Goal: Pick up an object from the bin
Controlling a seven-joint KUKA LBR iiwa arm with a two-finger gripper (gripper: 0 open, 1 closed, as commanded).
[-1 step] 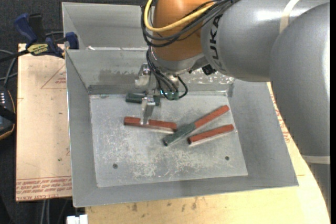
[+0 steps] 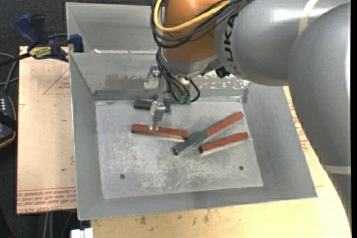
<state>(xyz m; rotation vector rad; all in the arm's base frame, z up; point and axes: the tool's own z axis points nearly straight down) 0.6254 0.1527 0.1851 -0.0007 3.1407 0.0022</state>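
Though open, tool (image 2: 157, 124) on red stick (image 2: 174, 132)

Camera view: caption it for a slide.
Pincer poised over a red-brown bar lying mid-floor in the grey bin.

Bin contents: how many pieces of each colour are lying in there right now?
Red-brown bars: 3 (left bar, upper right bar, lower right bar)
Dark green pieces: 2 (small back piece, long middle piece)
Total: 5
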